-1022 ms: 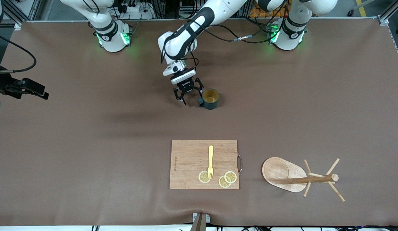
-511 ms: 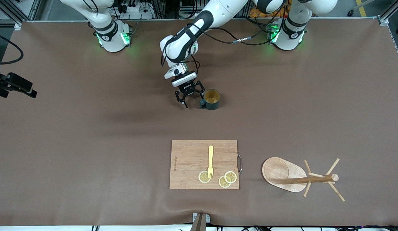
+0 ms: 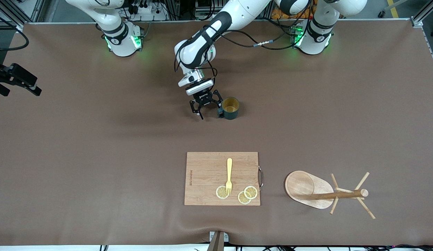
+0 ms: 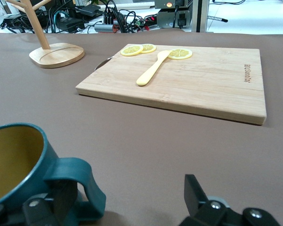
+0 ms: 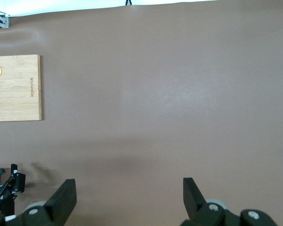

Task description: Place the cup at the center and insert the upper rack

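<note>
A: Front view first. What is the surface like?

B: The desk (image 3: 97,157) is covered by one brown mat. At its edge by the robot bases I see aluminium frame and cables.

A: Where is the left hand?

B: The left hand (image 3: 208,108) is low over the middle of the desk, wide open and holding nothing. The cup (image 3: 231,108) stands upright just beside it, toward the left arm's end. One finger (image 4: 52,207) is at the cup's handle; whether it touches I cannot tell.

A: And the right hand?

B: The right hand (image 3: 19,81) waits over the desk's edge at the right arm's end, also open and empty.

A: Is there open room?

B: Yes, bare mat lies all around the left hand. The cutting board (image 3: 222,178), with a yellow fork (image 3: 229,175) and three lemon slices (image 3: 247,195), is well apart from it, nearer to the front camera. The upper rack (image 3: 324,194) lies near that board, toward the left arm's end.

A: What changed since one second ago?

B: The left hand has moved a little away from the bases. The right hand has risen in the view. The cup has barely moved.
</note>
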Motion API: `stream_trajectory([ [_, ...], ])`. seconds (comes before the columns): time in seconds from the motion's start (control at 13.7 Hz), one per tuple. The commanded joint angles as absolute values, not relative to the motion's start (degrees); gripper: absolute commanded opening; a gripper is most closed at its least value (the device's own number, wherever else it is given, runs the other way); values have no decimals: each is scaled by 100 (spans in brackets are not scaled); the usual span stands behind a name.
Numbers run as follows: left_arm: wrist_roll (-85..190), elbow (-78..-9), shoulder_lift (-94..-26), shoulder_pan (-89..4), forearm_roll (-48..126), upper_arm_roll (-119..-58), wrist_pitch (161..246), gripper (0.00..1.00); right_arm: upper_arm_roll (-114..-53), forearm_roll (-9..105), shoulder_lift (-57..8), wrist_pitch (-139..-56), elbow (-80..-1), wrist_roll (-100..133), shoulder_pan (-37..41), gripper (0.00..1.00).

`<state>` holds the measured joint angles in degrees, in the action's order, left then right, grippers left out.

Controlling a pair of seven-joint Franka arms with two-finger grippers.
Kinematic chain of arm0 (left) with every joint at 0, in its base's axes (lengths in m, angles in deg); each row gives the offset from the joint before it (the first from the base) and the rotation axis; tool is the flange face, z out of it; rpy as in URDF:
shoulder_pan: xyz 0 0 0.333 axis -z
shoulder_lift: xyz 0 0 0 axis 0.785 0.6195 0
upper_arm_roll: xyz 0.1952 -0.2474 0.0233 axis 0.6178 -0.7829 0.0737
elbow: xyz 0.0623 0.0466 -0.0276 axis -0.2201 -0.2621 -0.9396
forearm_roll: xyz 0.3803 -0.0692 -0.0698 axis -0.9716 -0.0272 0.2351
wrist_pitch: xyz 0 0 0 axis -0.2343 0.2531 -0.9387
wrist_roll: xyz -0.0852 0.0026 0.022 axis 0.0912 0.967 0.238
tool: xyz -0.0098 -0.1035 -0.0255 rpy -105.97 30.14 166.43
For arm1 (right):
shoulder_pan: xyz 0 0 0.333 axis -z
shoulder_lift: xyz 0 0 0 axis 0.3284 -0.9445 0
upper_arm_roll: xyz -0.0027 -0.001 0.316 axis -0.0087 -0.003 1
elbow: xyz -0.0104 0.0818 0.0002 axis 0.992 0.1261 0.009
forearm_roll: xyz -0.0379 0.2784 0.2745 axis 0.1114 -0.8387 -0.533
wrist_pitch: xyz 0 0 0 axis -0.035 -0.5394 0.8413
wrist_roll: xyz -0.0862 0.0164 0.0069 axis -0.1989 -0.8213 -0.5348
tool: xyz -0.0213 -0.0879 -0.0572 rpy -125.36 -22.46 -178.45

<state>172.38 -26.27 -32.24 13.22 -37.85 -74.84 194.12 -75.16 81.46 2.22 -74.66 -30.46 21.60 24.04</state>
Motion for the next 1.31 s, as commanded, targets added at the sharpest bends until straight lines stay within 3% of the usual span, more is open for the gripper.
stream_trajectory([
  [0.0,17355,-2406,-2979,1367,-4079,-7411,19402,100,-7509,8225,264,-7387,-2956,2145,2436,100],
  [0.29,17355,-2380,-2891,1340,-4088,-7324,19481,100,-7867,8514,264,-7370,-2877,2145,1867,100],
  [0.36,17355,-2380,-2891,1340,-4080,-7323,19490,88,-7956,8681,264,-7379,-2868,2180,1725,100],
  [0.51,17512,-2380,-2900,1306,-4080,-7314,19560,0,-7957,8656,264,-7379,-2868,2198,1802,100],
  [1.24,17584,-2389,-3435,1121,-3816,-7332,19560,0,-7957,8700,264,-7405,-2833,2172,1820,100],
])
